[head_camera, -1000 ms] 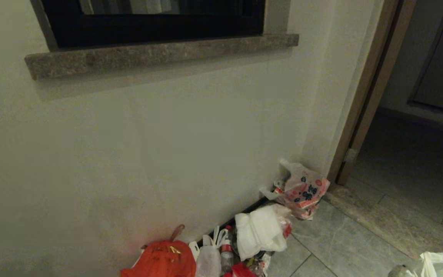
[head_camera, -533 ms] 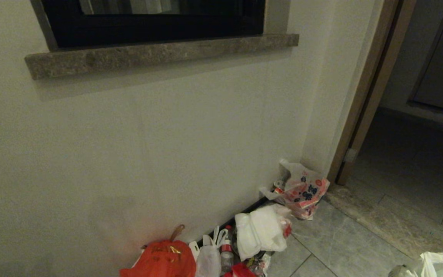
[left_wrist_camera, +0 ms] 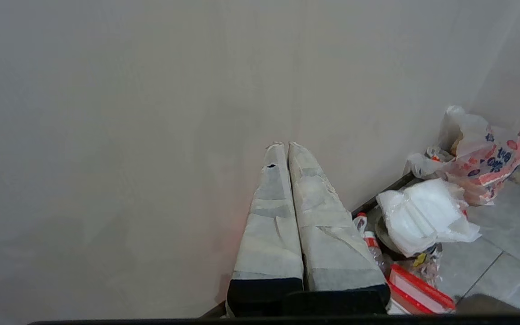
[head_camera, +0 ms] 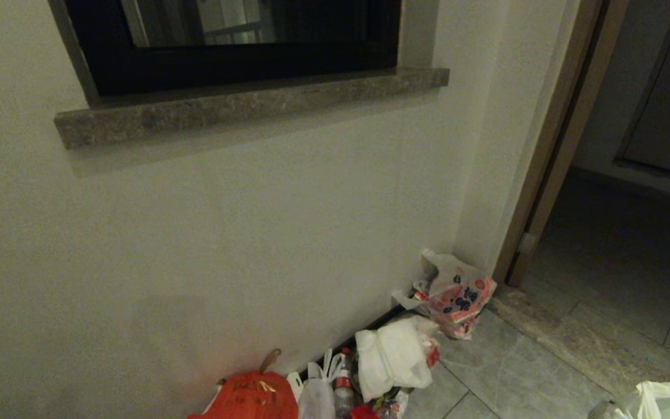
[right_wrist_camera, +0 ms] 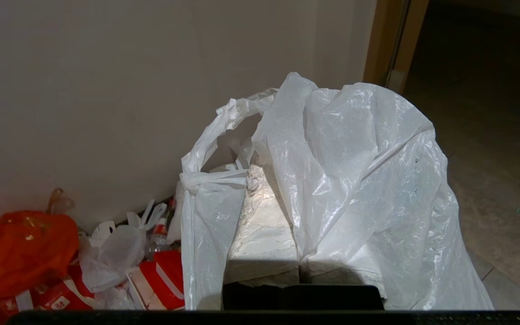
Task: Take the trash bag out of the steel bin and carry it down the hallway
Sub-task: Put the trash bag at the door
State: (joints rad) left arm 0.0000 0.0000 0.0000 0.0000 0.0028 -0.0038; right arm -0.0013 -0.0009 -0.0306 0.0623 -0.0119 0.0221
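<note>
The right claw [right_wrist_camera: 264, 189] is clamped on one thin white trash bag [right_wrist_camera: 355, 180], which drapes over its fingers above the grey floor [head_camera: 521, 372] near the doorway [head_camera: 626, 192]. The left claw [left_wrist_camera: 282, 146] is pressed shut, empty. Along the wall's foot lie one orange-red bag [head_camera: 250, 396], one printed bag [head_camera: 457, 294] and two bottles [head_camera: 344, 387].

No wording can be read for certain anywhere. The white bag with red and blue print [head_camera: 457, 297] by the door frame carries blue characters and red patches too small to make out. The orange-red bag [head_camera: 250, 398] bears gold markings, illegible. A bottle [head_camera: 344, 390] has a red label and red cartons [right_wrist_camera: 156, 277] show white panels, none of them readable.
</note>
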